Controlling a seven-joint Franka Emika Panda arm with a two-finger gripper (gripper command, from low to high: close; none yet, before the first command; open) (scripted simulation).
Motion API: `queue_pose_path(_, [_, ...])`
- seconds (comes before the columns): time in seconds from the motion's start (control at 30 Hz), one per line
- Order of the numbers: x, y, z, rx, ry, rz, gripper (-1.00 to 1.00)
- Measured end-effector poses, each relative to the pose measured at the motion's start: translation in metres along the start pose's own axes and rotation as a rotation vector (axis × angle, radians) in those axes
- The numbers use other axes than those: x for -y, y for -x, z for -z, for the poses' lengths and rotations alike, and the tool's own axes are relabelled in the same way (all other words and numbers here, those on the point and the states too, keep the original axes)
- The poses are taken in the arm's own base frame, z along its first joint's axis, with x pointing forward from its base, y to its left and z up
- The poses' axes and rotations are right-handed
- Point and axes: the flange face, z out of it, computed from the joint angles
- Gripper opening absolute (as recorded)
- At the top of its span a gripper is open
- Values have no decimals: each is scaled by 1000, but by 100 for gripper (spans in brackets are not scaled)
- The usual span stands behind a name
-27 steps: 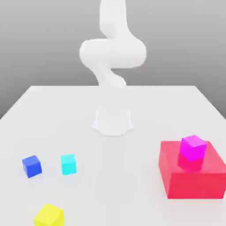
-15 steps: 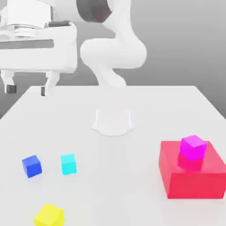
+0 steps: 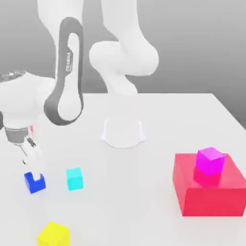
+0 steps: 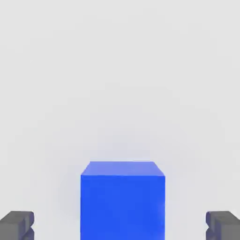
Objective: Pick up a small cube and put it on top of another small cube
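Gripper (image 3: pixel 36 175) partly hiding the blue cube (image 3: pixel 34 182); yellow cube (image 3: pixel 54 235) cut off.

Arm (image 3: pixel 124 57): 1, white, upright from its base, its upper part beyond the exterior view's upper edge
Forearm (image 3: pixel 67 72): coming down at the exterior view's left, white with a dark-edged panel
Wrist (image 3: pixel 19 98): bent, at the exterior view's far left
Gripper (image 4: pixel 120 226): low, pointing down, open
Fingers (image 4: pixel 18 225): 2, dark-tipped in the hand view, parted wide

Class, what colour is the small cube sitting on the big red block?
Magenta, a bright pink; the exterior view shows it best.
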Motion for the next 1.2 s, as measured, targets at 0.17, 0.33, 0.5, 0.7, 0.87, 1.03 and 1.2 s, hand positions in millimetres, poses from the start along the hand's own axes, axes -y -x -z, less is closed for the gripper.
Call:
queue_pose_path(0.17, [-1,1,-16,2,0,-1,-100])
queue_pose_path(0.33, [-1,1,-8,1,0,-1,-100])
queue_pose_path(0.5, [0,1,40,3,0,-1,-100])
queue_pose_path(0.7, [92,47,70,2,0,136,-100])
queue_pose_path(0.87, [173,121,96,4,-1,270,-100])
queue_pose_path(1.03, [191,143,46,4,-1,304,100])
queue_pose_path(1.2, [191,143,46,4,-1,304,100])
